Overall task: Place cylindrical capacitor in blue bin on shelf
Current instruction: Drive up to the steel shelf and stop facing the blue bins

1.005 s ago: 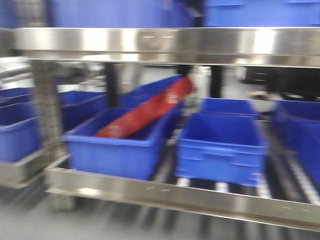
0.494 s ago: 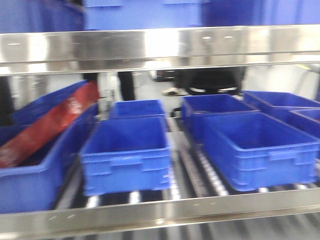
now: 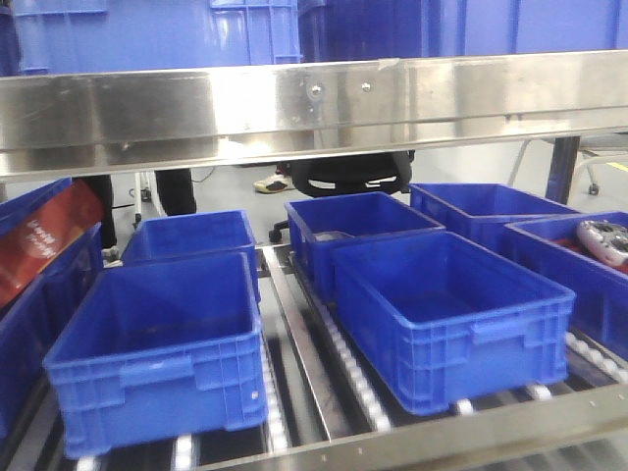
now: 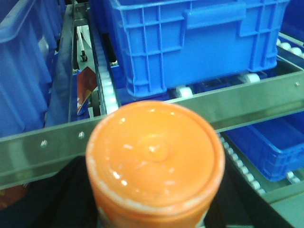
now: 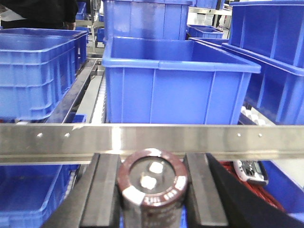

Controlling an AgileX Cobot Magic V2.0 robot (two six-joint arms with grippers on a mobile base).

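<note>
The cylindrical capacitor [image 5: 152, 183], dark with two pale terminals on its top, stands upright between the black fingers [image 5: 107, 190] of my right gripper [image 5: 153, 190], which is shut on it. It sits just in front of the shelf's steel rail [image 5: 152, 140], with a blue bin [image 5: 175, 85] straight behind the rail. My left gripper [image 4: 154, 209] holds a large orange cylinder [image 4: 154, 156] that hides its fingers, below another rail [image 4: 256, 102] and bin [image 4: 190, 42]. The front view shows the shelf [image 3: 314, 103] with two near blue bins [image 3: 157, 343] [image 3: 451, 314]; neither gripper appears there.
More blue bins fill the tier behind and beside. A red packet [image 3: 44, 240] leans in the far-left bin; a grey-white item [image 3: 603, 238] lies in the far-right one. A black chair [image 3: 353, 177] stands behind the rack. A remote-like device [image 5: 249, 171] lies on the lower tier.
The front view has swung to the right along the shelf: the red packet slid from centre to the left edge, two empty bins now sit in the middle, and the blur is gone.
</note>
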